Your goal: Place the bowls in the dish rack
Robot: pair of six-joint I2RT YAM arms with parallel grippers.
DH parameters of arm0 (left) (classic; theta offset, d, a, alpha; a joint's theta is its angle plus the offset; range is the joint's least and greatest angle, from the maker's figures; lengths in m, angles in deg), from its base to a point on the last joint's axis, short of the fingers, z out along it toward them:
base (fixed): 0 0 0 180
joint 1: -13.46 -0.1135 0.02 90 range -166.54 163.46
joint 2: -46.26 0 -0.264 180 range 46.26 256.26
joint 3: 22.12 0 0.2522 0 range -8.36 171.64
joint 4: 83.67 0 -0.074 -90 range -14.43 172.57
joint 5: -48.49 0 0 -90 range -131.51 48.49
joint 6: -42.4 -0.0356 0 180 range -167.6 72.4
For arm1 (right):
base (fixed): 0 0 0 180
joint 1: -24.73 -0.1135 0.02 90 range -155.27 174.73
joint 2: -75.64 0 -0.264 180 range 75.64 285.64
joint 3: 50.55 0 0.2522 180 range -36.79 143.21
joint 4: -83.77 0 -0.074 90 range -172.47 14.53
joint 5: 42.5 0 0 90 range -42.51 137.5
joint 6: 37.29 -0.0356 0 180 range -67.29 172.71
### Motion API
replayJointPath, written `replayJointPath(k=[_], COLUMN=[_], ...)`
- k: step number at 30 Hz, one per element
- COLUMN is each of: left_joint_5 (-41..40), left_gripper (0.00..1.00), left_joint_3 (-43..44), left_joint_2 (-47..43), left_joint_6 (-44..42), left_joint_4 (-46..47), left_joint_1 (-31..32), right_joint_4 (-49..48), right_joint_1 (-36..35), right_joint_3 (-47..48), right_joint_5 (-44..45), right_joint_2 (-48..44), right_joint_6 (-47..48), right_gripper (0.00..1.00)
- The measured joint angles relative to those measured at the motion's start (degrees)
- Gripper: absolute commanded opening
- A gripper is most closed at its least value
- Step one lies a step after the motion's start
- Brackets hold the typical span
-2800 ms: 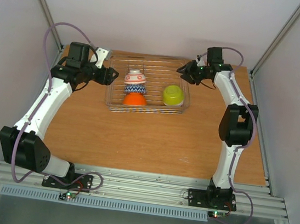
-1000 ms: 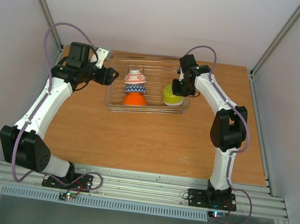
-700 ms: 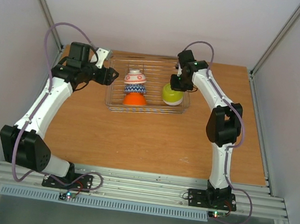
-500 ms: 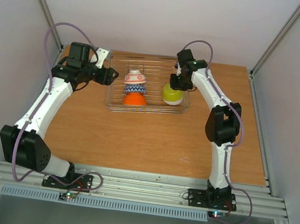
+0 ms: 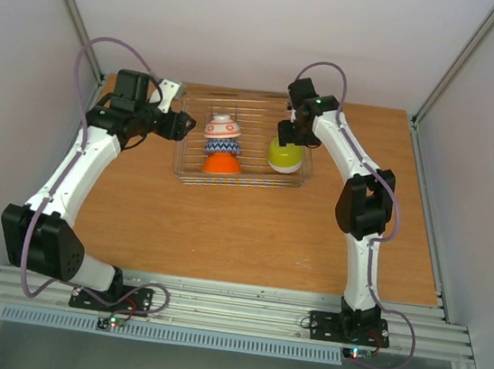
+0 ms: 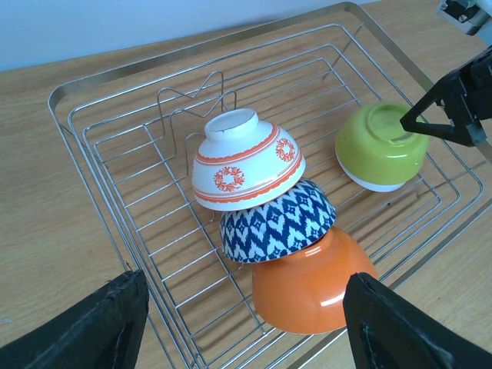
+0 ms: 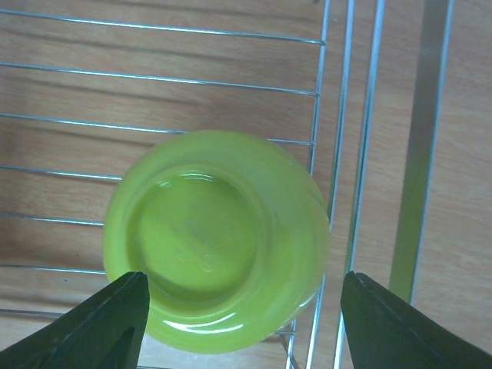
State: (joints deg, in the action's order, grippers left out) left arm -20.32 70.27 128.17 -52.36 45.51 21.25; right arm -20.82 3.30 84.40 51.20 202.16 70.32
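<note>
Hovering over the right end of the dish rack [image 6: 58,115], the right gripper [image 7: 242,307] is spread wide and holds nothing. Its fingers flank the yellow-green bowl [image 7: 215,238], which lies upside down inside the rack, close to the right rim. That spread appears set to clear the bowl's sides. The left gripper [image 6: 242,323], likewise wide apart and empty, waits off the rack's left edge. The red-patterned bowl [image 6: 246,161], zigzag bowl [image 6: 280,223] and orange bowl [image 6: 311,288] lean overlapped at rack centre, seemingly propped against the wire prongs [image 6: 196,96].

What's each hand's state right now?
Left hand: open, empty.
Right hand: open above the yellow-green bowl, holding nothing.
</note>
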Motion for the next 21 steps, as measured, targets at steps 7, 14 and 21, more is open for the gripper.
replayJointPath(k=[7,14,21], left_joint_5=[0.00,0.00,-0.02], left_gripper=[0.71,0.71,0.71], left_joint_3=[0.00,0.00,0.00], left_joint_2=[0.00,0.00,0.00], left_joint_6=[0.00,0.00,0.00], left_joint_4=[0.00,0.00,0.00], left_joint_1=[0.00,0.00,0.00], right_joint_4=[-0.83,-0.52,0.17], right_joint_1=[-2.75,-4.72,-5.05], right_joint_3=[1.95,4.24,5.81], right_joint_5=[2.73,6.49,10.19], right_joint_2=[0.94,4.83,6.36], right_joint_6=[3.13,5.11,5.88], right_gripper=[0.70,0.72,0.74])
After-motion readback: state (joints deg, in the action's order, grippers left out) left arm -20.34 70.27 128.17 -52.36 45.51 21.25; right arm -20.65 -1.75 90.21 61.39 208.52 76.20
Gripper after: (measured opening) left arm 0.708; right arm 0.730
